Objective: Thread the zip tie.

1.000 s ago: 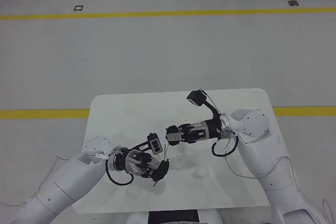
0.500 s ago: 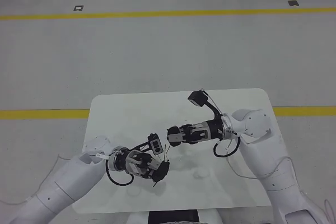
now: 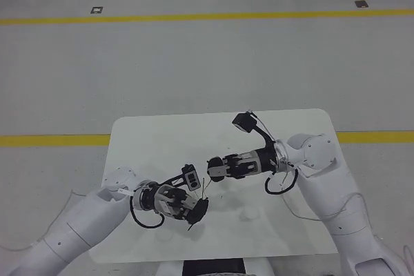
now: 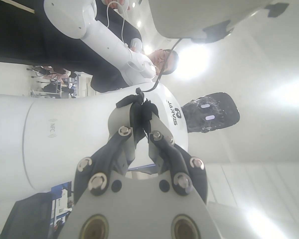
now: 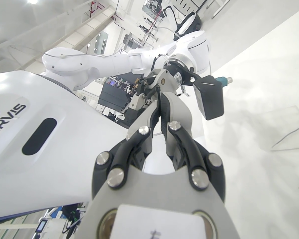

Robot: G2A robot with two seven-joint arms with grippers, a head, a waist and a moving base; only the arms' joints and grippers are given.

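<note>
— What had changed?
— The right gripper (image 3: 212, 168) had eased slightly toward 3 o'clock; the left gripper (image 3: 197, 207) held station. Threading judged unfinished.
— Fingers?
— Both pairs were closed on the zip tie (image 5: 160, 100).
— Its condition?
— A thin dark strip, near upright, over the table's (image 3: 145, 138) 6 o'clock half, with the right gripper at its 1 o'clock.

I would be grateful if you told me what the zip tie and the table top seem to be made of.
Zip tie: likely black plastic, matte; a thin narrow strap standing stiff from the shut right claw. Table: smooth white top, perhaps laminate or painted board, slightly satin; soft shadows show on it, no grain.
</note>
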